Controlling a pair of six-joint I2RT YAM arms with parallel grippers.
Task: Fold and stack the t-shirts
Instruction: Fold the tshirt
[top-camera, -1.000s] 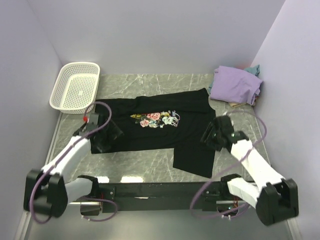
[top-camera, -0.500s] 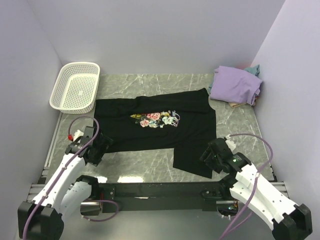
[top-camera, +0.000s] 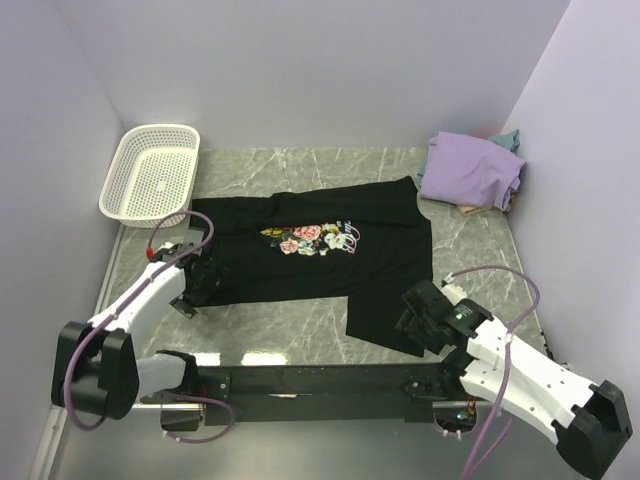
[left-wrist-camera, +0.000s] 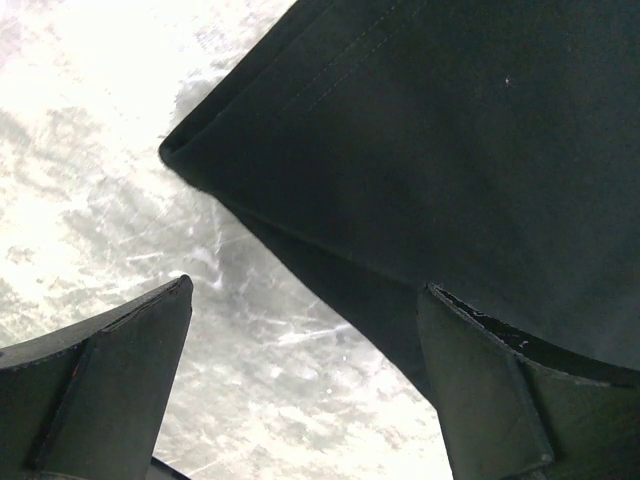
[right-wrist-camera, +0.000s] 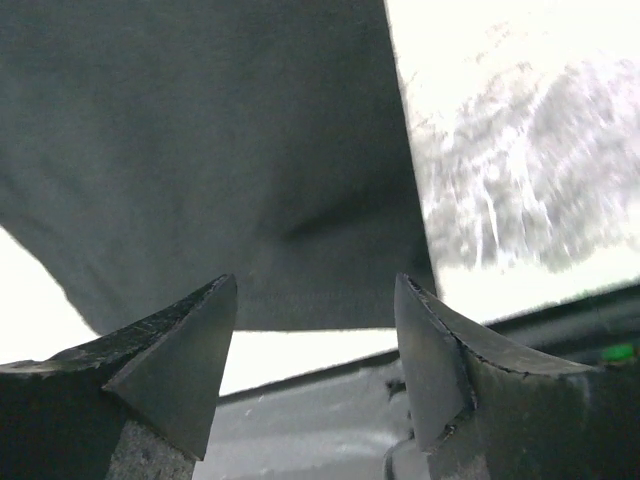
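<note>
At the centre of the marble table (top-camera: 290, 318), the black t-shirt (top-camera: 380, 225) lay spread flat with its rose print (top-camera: 308, 238) facing up and one flap extending toward the near edge. The left gripper (top-camera: 203, 284) was positioned at the shirt's near-left corner. In the left wrist view its fingers (left-wrist-camera: 110, 385) stood wide apart and held nothing. The corner of the cloth lay between them, with one finger over bare marble and the other over fabric. The right gripper (top-camera: 417, 320) was positioned at the near-right end of the flap, its fingers likewise spread wide and empty, with the hem between the tips. Contact with the cloth could not be determined. The lavender t-shirt (top-camera: 468, 170) lay folded on top of a stack in the far-right corner, with the teal t-shirt (top-camera: 508, 138) partly visible behind it. A white basket (top-camera: 150, 178) stood at the far left.
</note>
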